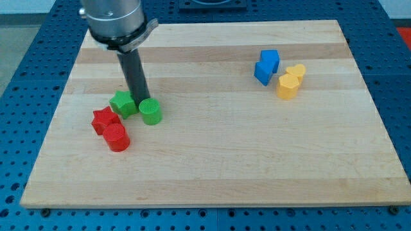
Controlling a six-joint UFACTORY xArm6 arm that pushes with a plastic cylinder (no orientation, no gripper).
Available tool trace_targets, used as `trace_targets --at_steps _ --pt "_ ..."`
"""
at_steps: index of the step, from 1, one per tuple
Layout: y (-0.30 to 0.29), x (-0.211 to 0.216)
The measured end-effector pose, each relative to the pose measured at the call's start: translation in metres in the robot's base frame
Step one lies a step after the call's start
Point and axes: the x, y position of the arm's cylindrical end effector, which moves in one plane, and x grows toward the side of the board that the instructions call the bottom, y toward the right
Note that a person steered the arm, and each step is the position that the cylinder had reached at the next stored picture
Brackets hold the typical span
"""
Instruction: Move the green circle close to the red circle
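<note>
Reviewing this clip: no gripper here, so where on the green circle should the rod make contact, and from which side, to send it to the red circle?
Judging by the layout, press the green circle on its upper-right wall, pushing toward the view's lower left, where the red circle sits. My tip now stands at its upper-left edge, between it and the green block, so it should probably shift right first.

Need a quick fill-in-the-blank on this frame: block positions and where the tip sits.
1. My tip sits between the green circle and the ____ star-like block.
2. The red circle lies toward the view's ____ from the red star-like block.
3. The two blue blocks and two yellow blocks cluster at the view's upper ____.

Missing words: green; bottom; right
</note>
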Motion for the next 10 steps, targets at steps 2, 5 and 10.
trace_targets --at_steps 2,5,10 --pt "-0.011 0.009" --pt "0.026 -0.012" --pt "0.035 0.02"
